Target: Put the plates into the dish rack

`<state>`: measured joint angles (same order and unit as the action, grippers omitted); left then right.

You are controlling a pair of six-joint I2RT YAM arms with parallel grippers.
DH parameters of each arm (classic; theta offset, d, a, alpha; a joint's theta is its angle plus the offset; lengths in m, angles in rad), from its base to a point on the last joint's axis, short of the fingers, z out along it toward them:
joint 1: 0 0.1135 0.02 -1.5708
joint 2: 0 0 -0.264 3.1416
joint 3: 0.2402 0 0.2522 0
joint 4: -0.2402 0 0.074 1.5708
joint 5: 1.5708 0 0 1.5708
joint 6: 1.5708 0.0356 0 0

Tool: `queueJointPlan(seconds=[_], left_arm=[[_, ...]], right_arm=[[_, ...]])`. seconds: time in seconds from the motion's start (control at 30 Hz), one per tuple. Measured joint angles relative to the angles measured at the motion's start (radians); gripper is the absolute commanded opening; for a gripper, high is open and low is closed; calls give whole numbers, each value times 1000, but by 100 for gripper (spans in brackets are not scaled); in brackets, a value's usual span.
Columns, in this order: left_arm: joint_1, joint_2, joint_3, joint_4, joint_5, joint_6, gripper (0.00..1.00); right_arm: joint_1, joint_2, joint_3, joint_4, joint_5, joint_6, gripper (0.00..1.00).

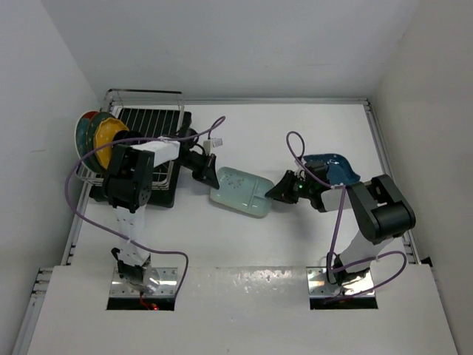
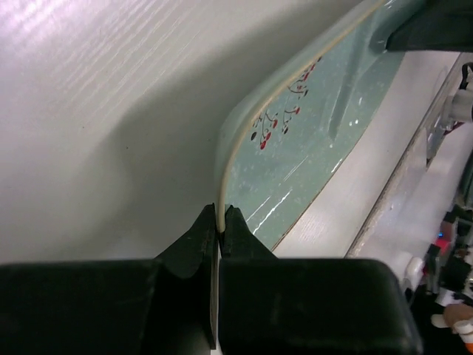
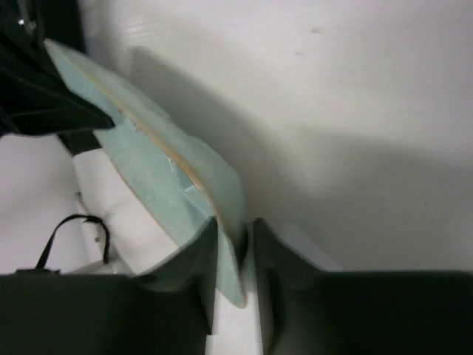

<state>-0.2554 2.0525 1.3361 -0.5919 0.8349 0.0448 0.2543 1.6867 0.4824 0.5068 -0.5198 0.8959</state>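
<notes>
Left gripper [image 1: 207, 176]: jaws nearly closed, pinching the thin rim at the left end of the pale green plate [image 1: 240, 192]. In the left wrist view both fingertips press the cream-coloured edge.
Right gripper [image 1: 283, 188]: jaws a narrow way apart, with the right end of the same plate between them. In the right wrist view the plate's edge lies against one finger. Whether the other finger presses it cannot be told.
Pale green plate: count one, rectangular with rounded corners. It spans the space between the two grippers over the middle of the table [image 1: 259, 244], tilted on its long edge.
Blue plate [image 1: 334, 167]: count one. It lies on the table at the right, just beyond the right gripper's wrist.
Dish rack [image 1: 151, 122]: count one, dark wire, at the far left of the table.
Plates in rack: three as far as can be told, standing on edge at the rack's left side: green plate [image 1: 81, 137], red plate [image 1: 91, 118], yellow plate [image 1: 109, 133].
Plates in all: five.
Markings: a red and dark painted motif [image 2: 275, 124] on the pale green plate near its rim. No brand, label or legible writing.
</notes>
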Motion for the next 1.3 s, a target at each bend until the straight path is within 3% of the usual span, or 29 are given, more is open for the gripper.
queueJointPlan(seconds=[0.03, 0.07, 0.1, 0.13, 0.17, 0.27, 0.43, 0.57, 0.77, 0.9, 1.0, 1.03, 1.07, 1.1, 1.13, 1.17, 1.2, 1.23, 1.3], left_arm=[[1, -13, 3, -1, -6, 8, 0], [2, -32, 8, -3, -17, 17, 0], [1, -56, 10, -6, -37, 23, 0], [0, -86, 11, -11, -58, 29, 0], [-3, -121, 16, -17, -90, 30, 0], [-6, -220, 42, -31, -200, 33, 0], [8, -340, 87, -26, -319, 25, 0], [14, -372, 97, -29, -335, 25, 0], [21, -372, 96, -55, -254, 25, 0], [27, -372, 95, -60, -143, 25, 0], [32, -372, 95, -58, -74, 26, 0], [32, -372, 95, -58, -61, 29, 0], [32, -372, 95, -57, -48, 33, 0], [33, -372, 95, -57, -39, 38, 0], [33, -373, 93, -55, -36, 45, 0], [34, -373, 92, -50, -43, 56, 0], [42, -375, 90, -47, -33, 50, 0], [55, -378, 84, -50, -20, 44, 0], [63, -389, 72, -52, -11, 59, 27]], right_arm=[[3, 0, 2, 8, -16, 15, 42], [8, 0, 10, 16, -31, 24, 63], [13, 0, 24, 21, -45, 25, 75], [18, 0, 37, 29, -55, 26, 75], [21, 0, 54, 27, -66, 21, 83], [27, 0, 95, 27, -86, 23, 97], [28, 0, 105, 6, -94, 18, 100], [28, 0, 125, -46, -95, -9, 100], [28, -25, 147, -12, -132, -1, 91], [28, -71, 154, 64, -145, 16, 82], [31, -72, 180, 91, -159, 21, 69], [32, -72, 184, 96, -165, 25, 63], [34, -72, 187, 105, -174, 34, 47], [37, -72, 187, 117, -183, 40, 37], [39, -70, 188, 132, -190, 47, 16], [42, -69, 188, 141, -208, 38, 7], [42, -68, 187, 153, -232, 39, 0], [43, -68, 188, 174, -238, 32, 0], [44, -70, 190, 192, -246, 30, 0]])
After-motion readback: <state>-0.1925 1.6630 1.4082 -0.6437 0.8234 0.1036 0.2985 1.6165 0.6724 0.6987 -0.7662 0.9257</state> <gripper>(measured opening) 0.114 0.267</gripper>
